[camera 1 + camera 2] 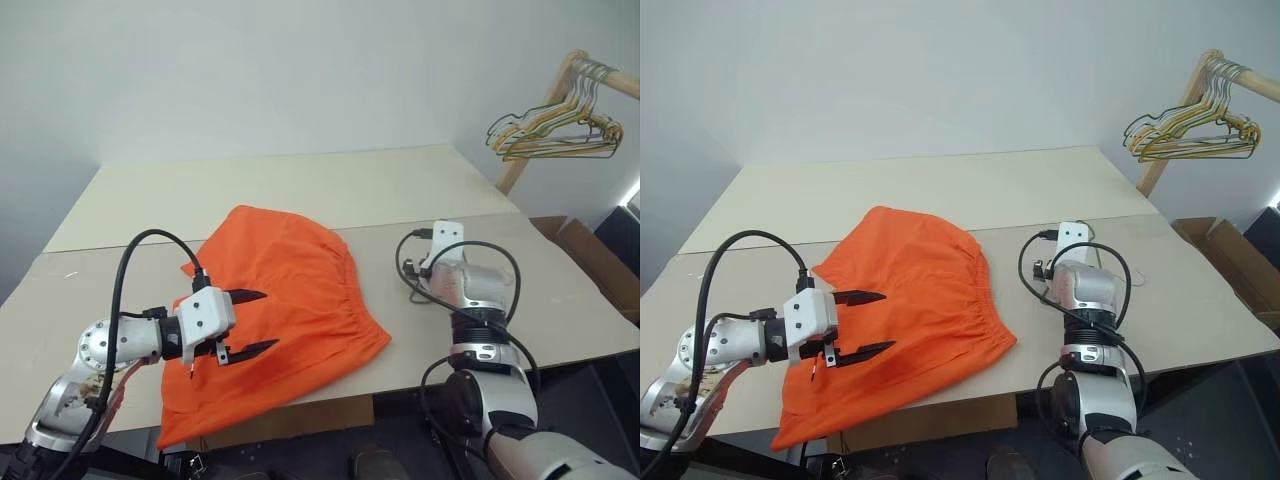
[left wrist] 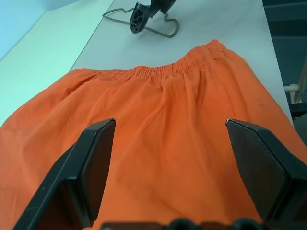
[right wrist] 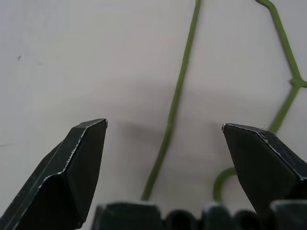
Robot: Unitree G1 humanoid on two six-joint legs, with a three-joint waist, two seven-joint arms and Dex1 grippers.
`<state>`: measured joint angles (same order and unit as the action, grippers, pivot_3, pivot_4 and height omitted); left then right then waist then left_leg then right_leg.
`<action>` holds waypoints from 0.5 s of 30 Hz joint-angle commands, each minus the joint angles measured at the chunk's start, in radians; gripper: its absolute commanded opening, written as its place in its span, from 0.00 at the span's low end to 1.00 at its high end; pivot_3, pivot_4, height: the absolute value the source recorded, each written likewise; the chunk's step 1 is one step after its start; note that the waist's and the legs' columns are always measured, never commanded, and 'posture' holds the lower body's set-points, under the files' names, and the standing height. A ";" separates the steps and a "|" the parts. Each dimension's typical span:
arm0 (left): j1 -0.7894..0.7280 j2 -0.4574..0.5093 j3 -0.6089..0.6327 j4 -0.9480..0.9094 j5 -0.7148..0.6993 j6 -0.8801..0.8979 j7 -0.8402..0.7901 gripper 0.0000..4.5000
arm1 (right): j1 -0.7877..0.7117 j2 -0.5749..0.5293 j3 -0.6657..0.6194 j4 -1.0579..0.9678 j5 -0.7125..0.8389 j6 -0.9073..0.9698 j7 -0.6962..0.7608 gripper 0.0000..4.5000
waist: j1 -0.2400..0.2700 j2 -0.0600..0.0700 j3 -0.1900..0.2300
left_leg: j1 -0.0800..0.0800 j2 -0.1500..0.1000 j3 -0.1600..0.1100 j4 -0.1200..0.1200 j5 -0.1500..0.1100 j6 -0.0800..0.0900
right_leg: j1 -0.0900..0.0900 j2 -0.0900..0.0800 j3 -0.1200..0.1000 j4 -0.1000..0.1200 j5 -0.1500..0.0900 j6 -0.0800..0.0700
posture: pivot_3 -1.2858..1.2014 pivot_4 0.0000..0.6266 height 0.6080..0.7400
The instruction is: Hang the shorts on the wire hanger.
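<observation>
A pale table [image 1: 300, 185] stands before a plain white wall [image 1: 300, 70], wooden rack [image 1: 545, 110] alongside.

Far half of the table [image 1: 300, 180]: bare, open to approach from either side.

Near half, centre-left: the shorts [image 1: 290, 300] lie spread flat, one corner hanging over the near edge. Low obstacle, passable above.

Left gripper [image 1: 240, 325] hangs over the shorts' near-left part, fingers spread wide, nothing between them.

Strip of bare table between the shorts' waistband and the right arm.

Right gripper [image 3: 163, 139], fingers parted, sits just above the wire hanger [image 3: 175, 105] lying flat on the table.

Far right, off the table: wooden rack [image 1: 545, 110] carrying a bunch of hangers [image 1: 555, 130].
</observation>
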<state>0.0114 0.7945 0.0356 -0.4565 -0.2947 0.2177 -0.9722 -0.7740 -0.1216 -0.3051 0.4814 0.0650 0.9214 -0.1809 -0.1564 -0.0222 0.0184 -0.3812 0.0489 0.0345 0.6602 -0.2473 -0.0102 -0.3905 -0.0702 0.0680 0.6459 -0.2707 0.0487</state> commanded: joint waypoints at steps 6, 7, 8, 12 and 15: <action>0.000 0.004 0.010 -0.029 0.019 -0.013 0.015 0.89 | -0.010 -0.019 0.069 0.116 -0.044 -0.082 -0.029 0.99 | 0.002 0.000 0.000 | 0.001 0.000 0.000 0.000 0.000 0.000 | 0.001 0.000 0.000 0.000 0.000 0.000 | 0.49 0.00 1.00; 0.002 0.005 0.010 -0.030 0.022 -0.013 0.016 0.89 | -0.002 -0.027 0.093 0.120 -0.058 -0.082 -0.025 0.99 | 0.002 0.000 0.000 | 0.001 0.000 0.000 0.000 0.000 0.000 | 0.001 0.000 0.000 0.000 0.000 0.000 | 0.49 0.00 1.00; 0.004 0.005 0.010 -0.031 0.025 -0.013 0.017 0.89 | 0.005 -0.033 0.111 0.122 -0.067 -0.082 -0.024 0.99 | 0.003 0.000 0.000 | 0.002 0.000 0.000 0.000 0.000 0.000 | 0.002 0.000 0.000 0.000 0.000 0.000 | 0.50 0.00 1.00; 0.011 0.006 0.009 -0.036 0.028 -0.015 0.022 0.89 | 0.052 -0.057 0.136 0.059 -0.079 -0.055 -0.021 0.99 | 0.009 0.000 0.000 | 0.002 0.000 0.000 0.000 0.000 0.000 | 0.002 -0.001 0.000 0.000 0.000 0.000 | 0.50 0.00 1.00; 0.013 0.006 0.008 -0.036 0.030 -0.017 0.024 0.89 | 0.089 -0.070 0.127 -0.023 -0.066 -0.006 -0.016 0.99 | 0.017 0.000 0.000 | 0.002 -0.001 0.000 0.000 0.000 0.000 | 0.002 -0.001 -0.001 0.000 0.000 0.000 | 0.50 0.00 1.00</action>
<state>0.0338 0.7946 0.0348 -0.4618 -0.2708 0.2177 -0.9553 -0.7099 -0.1696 -0.1676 0.4910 0.0112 0.8646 -0.1953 -0.1397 -0.0225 0.0182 -0.3797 0.0480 0.0340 0.6602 -0.2473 -0.0102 -0.3884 -0.0714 0.0673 0.6454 -0.2709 0.0490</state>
